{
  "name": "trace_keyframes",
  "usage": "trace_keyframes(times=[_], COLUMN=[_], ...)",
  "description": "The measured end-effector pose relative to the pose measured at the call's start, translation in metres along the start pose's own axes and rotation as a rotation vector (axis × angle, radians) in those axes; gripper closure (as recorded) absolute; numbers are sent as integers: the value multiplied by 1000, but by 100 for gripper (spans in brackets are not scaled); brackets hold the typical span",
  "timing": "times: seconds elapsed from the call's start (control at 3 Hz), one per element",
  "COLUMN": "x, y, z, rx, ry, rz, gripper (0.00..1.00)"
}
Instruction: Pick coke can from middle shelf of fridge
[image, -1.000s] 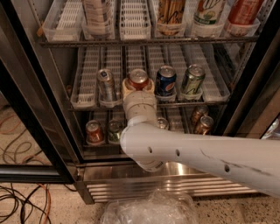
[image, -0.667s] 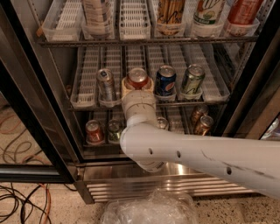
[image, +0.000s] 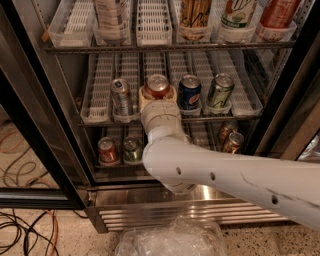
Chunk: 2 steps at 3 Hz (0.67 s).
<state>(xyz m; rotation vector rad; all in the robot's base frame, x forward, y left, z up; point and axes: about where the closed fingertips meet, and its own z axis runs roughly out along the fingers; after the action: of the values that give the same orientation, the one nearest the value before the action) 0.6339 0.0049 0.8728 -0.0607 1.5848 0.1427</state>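
The coke can (image: 157, 83), red with a silver lid, is just above a white lane tray at the front of the middle shelf (image: 98, 107) of the fridge (image: 190, 212). My gripper (image: 157, 94) reaches in from the lower right on a white arm. Its pale fingers (image: 144, 97) sit flush against both sides of the can, shut on it. The can is lifted slightly off its lane, and its lower body is hidden behind the wrist.
A silver can (image: 121, 95) stands to the left of the coke can, a blue Pepsi can (image: 190, 92) and a green-and-silver can (image: 220, 90) to the right. Bottles stand above (image: 194, 15), cans below (image: 107, 150). The open door frame (image: 30, 125), floor cables (image: 25, 230) and a plastic bag (image: 170, 240) are near.
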Motion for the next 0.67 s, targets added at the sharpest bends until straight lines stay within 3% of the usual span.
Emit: trace_keyframes(times=[0.67], x=[-14], y=[4], z=[-22], rx=[-73], ry=[15], rz=[-10], gripper=[100])
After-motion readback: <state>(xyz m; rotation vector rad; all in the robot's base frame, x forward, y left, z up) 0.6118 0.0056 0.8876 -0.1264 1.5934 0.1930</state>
